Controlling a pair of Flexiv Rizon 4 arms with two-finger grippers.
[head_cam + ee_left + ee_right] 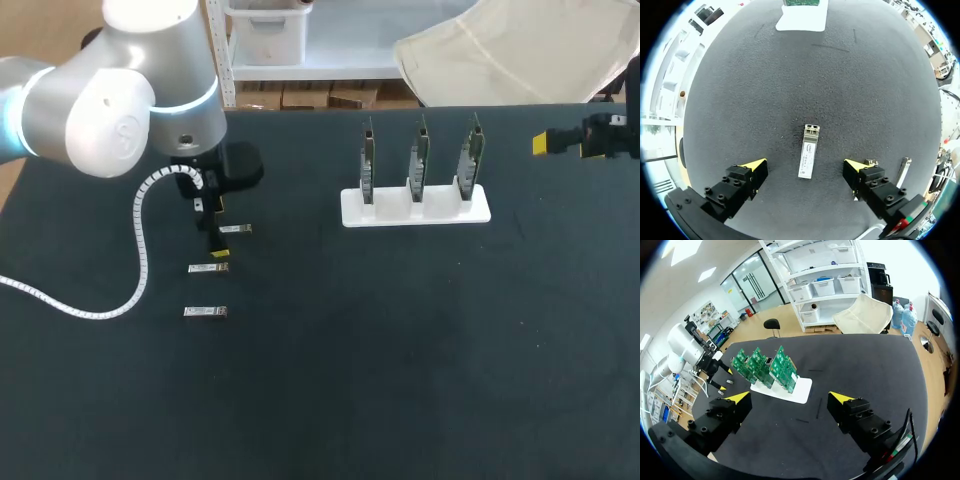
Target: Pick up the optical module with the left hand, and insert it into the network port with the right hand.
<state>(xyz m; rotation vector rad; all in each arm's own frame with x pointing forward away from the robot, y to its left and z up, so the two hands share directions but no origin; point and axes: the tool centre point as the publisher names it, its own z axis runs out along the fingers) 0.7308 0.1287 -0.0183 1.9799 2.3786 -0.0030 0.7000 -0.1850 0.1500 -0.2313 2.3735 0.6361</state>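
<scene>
Left gripper [805, 167]: fingers apart, straddling the optical module [809, 151] without contact; it lies flat on the table [755, 85]. Right gripper [789, 399]: fingers apart, holding nothing, well apart from the board stand [415, 208].

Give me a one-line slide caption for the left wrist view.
Open left claw straddling one module on the black table.

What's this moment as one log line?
pre-grasp | left fingers: open, flanking optical module on table | right fingers: open, clear of circuit boards
</scene>
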